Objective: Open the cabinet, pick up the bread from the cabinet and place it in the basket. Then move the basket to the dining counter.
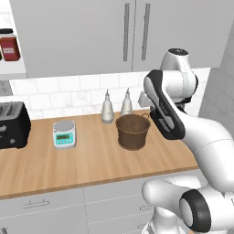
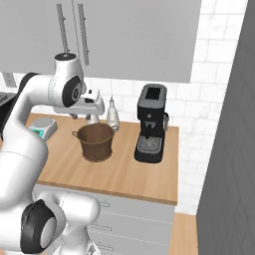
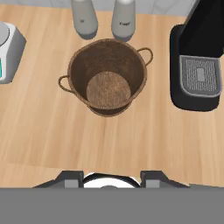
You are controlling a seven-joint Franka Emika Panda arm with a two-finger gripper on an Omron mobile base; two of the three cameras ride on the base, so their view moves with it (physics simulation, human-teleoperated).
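The basket stands on the wooden worktop, near its back edge. The hand view looks straight down into it, and its round woven bottom is bare. That view also shows a small loop handle on each side of the rim.

The two small dark tips of the pincer peek up at the bottom of the hand view, standing apart with nothing between them. In the base views the hand hangs above and in front of the basket.

The cabinet hangs on the wall above, and both of its doors are shut. Its two long metal handles sit side by side in the middle.

Two grey bottles stand just behind the basket, by the white tile wall.

The left base view shows a small kitchen scale to the left of the basket, a black toaster at the left edge of the worktop, and a red jar on an open shelf.

The right base view shows a black coffee machine near the right end of the worktop, and a tall dark grey wall beside it.
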